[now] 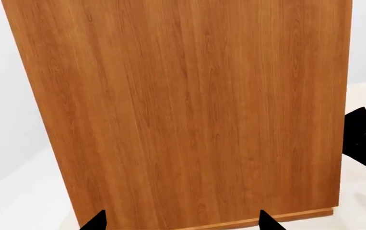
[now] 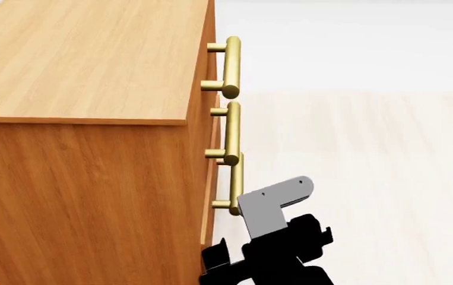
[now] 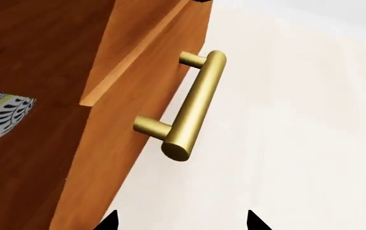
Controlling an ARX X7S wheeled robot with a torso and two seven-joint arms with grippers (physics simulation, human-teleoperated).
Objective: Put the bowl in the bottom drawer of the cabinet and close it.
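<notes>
Right gripper [image 3: 179, 221], seemingly open, near bottom drawer [image 3: 131, 120].

The bottom drawer [image 3: 138, 86] stands open, its orange-brown front seen at a slant with the brass bar handle [image 3: 192, 108] jutting from it on two short posts. Inside, at the picture's edge, lies part of the bowl [image 3: 0, 117] (only a white sliver with dark leafy pattern shows) against the drawer's wooden floor. Two black tips of the right gripper [image 3: 179, 221] stand apart, near the handle but not touching it. Beyond is a pale floor [image 3: 298, 143].
</notes>
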